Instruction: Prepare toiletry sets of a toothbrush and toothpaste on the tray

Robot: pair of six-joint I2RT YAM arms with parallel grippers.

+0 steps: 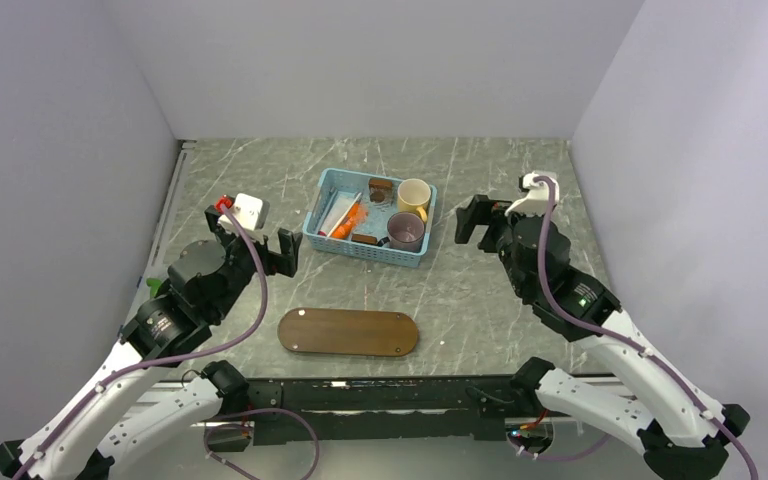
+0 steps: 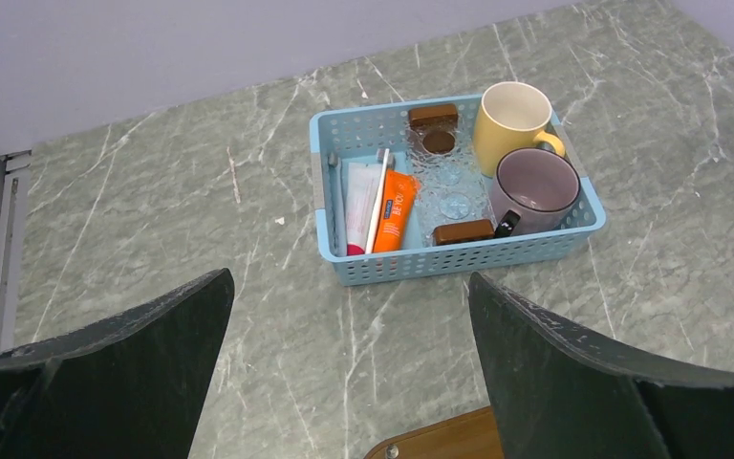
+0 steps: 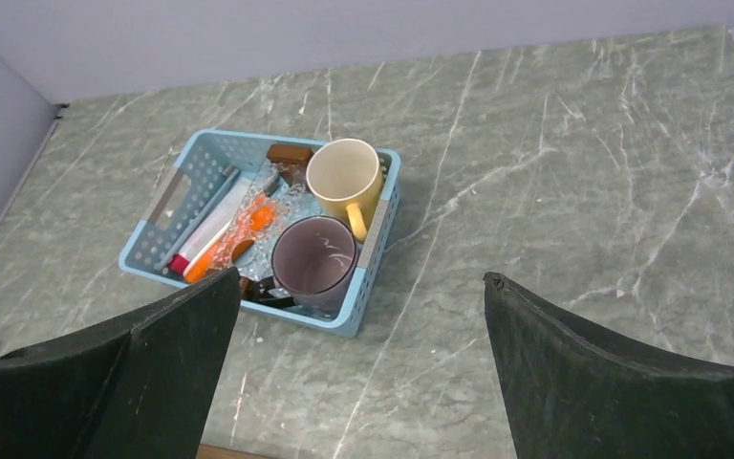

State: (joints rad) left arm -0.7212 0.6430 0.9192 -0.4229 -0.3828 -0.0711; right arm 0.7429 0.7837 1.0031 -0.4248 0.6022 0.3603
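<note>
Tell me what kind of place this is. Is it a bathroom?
Probably a robot lab test booth, not a bathroom: a left arm and right arm bolted to a table, plain walls closing it in, and a basket holding toothpaste and a yellow cup.

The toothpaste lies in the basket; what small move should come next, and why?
Probably lower the left end effector toward the orange toothpaste. It is open and empty, the tube lies in the left part of the basket, on that arm's side, and the tray holds nothing yet.
</note>
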